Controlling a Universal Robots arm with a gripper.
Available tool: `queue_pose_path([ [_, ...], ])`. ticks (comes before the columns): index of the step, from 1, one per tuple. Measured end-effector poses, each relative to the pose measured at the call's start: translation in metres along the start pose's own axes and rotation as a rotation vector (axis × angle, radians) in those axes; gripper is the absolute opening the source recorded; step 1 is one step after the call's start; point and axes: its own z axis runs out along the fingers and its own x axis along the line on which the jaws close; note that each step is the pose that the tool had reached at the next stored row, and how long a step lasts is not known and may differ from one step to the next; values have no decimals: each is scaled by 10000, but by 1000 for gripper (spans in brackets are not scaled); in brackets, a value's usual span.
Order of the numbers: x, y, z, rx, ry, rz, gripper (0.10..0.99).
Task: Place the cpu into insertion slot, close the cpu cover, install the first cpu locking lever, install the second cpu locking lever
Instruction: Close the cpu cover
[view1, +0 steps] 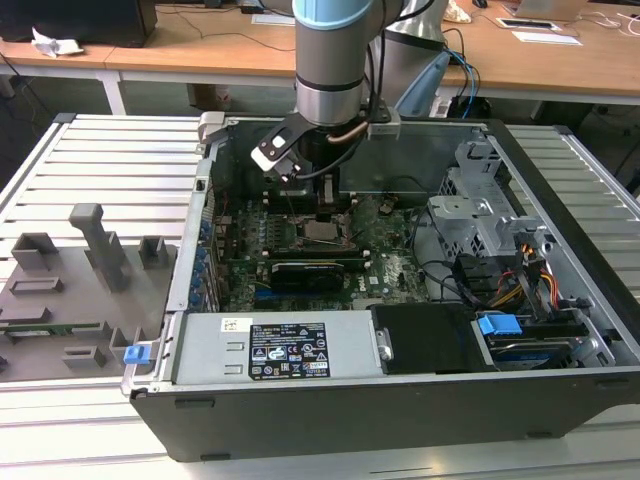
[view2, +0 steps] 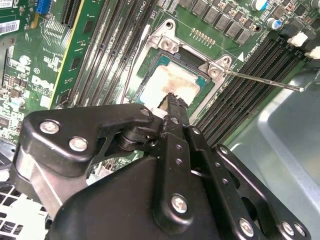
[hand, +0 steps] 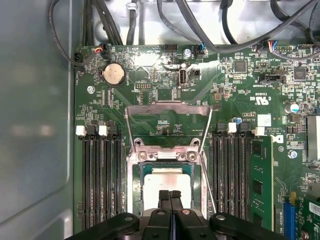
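Over the insertion slot (hand: 134, 182), a square black socket with a metal rim on the green motherboard (hand: 240, 100), the arm's black gripper (hand: 169, 195) hangs with its two fingers (view2: 174, 125) pressed together and nothing between them; their tips sit at the top face of the cpu (hand: 167, 179), and I cannot tell whether they touch it; the cpu, a small flat square chip with a silver-grey top smeared whitish, lies flat inside the slot, its edge showing within the rim in both wrist views; the cpu cover (hand: 165, 106), a thin silver-grey metal frame plate with a square window, is swung open off the slot, hinged at one side of it, and the board shows through its window; a thin steel lever rod (view2: 265, 81) reaches out from one corner of the slot across the long black memory slots (hand: 102, 175), which flank the slot on two sides; a round silver coin battery (hand: 114, 74) lies beyond the open cover, well apart from the slot; in the exterior view the grey and blue arm (view1: 335, 60) comes down into the open black computer case (view1: 300, 420) straight above the slot; a long black card (view1: 310, 272) lies just beside the slot, between it and the silver power supply box (view1: 290, 345).
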Motion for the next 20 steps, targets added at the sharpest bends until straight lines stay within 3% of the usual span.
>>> queue_pose_path([
  [5, 1, 3, -62, 0, 50, 1, 106],
  [20, 8, 9, -190, 0, 49, 1, 106],
])
